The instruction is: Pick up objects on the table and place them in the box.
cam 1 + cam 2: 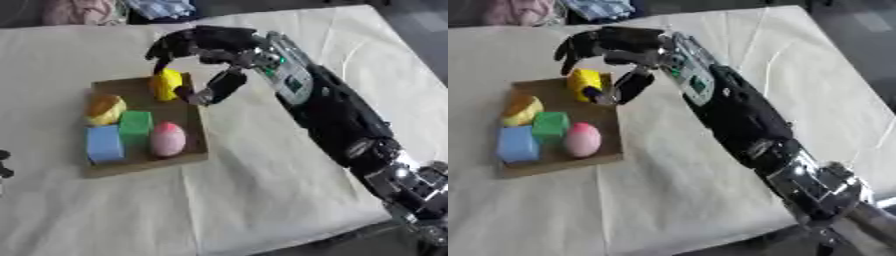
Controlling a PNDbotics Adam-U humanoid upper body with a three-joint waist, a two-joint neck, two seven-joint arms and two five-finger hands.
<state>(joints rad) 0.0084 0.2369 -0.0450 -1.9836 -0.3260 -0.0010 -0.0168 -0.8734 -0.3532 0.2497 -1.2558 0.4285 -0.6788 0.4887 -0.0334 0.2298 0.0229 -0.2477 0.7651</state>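
Left eye view: the shallow brown cardboard box (197,132) lies flat on the cream cloth-covered table (262,200) and serves as the reference landmark. The right hand (206,45) reaches in from the right side and sits over the far right corner of the box. Its fingers (162,50) and thumb (214,90) are curled around a yellow rounded block (166,84); the fingers arch over the block's top and the thumb lies against its right side. The yellow block stands at the far end of the box interior; whether it touches the box floor cannot be determined. Nearer in the box lie four items: an orange-and-yellow rounded piece (104,109) at the left wall, a green cube (136,124) beside it, a blue cube (104,143) at the near left corner, and a pink egg-shaped piece (168,139) at the near right.
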